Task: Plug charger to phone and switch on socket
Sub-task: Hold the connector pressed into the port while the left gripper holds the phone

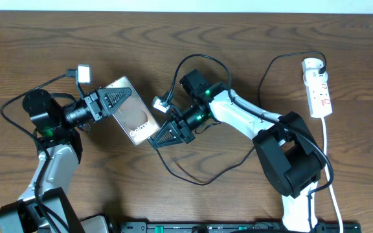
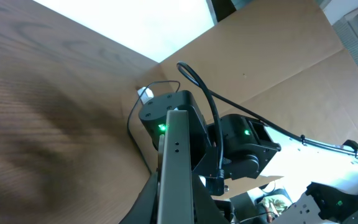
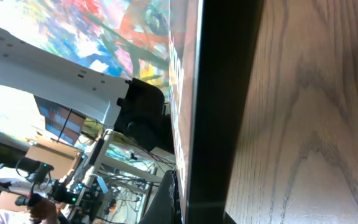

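Observation:
The phone (image 1: 129, 110) is a light bronze slab with white lettering, held off the table between both arms. My left gripper (image 1: 112, 100) is shut on its upper left end; the left wrist view shows the phone edge-on (image 2: 176, 168) between the fingers (image 2: 176, 208). My right gripper (image 1: 160, 137) is at its lower right end, and the right wrist view shows the phone nearly edge-on in front of the fingers. The charger cable (image 1: 199, 182) loops under the right arm to that gripper; its tip is hidden. The socket (image 1: 318, 90) lies at the far right with a black plug (image 1: 320, 63) in it.
A white cord (image 1: 329, 162) runs from the socket down the right side past the right arm's base (image 1: 293, 155). A second black wire loops above the right wrist (image 1: 199, 59). The left arm's base stands at the lower left (image 1: 44, 194).

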Action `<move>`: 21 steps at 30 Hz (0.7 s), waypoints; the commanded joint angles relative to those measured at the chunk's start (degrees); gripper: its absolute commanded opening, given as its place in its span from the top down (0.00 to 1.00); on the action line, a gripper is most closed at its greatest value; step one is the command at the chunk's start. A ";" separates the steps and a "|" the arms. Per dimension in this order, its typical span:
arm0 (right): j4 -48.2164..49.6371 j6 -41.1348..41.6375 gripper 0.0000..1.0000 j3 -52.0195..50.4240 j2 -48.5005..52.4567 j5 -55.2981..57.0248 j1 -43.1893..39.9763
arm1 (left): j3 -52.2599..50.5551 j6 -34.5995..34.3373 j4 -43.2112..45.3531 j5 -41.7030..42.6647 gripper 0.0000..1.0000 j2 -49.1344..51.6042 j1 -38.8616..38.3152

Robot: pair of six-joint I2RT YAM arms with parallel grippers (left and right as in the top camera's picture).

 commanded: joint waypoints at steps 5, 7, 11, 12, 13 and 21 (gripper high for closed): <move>4.76 4.17 0.99 1.38 0.55 -6.21 -0.70 | -2.32 1.03 -0.33 5.18 0.93 -0.11 -1.01; 5.25 4.85 0.99 1.40 0.55 -6.19 -0.70 | -2.51 1.05 -0.31 5.18 0.93 -0.11 -1.01; 5.25 4.85 0.99 1.38 0.55 -6.19 -0.70 | -2.51 1.05 -0.31 5.18 0.93 -0.11 -1.01; 5.25 4.85 0.99 1.38 0.55 -6.19 -0.70 | -2.51 1.05 -0.31 5.18 0.93 -0.11 -1.01; 5.25 4.85 0.99 1.38 0.55 -6.19 -0.70 | -2.51 1.05 -0.31 5.18 0.93 -0.11 -1.01; 5.25 4.85 0.98 1.38 0.55 -6.16 -0.70 | -2.51 1.95 -0.31 5.18 0.92 -0.11 -1.01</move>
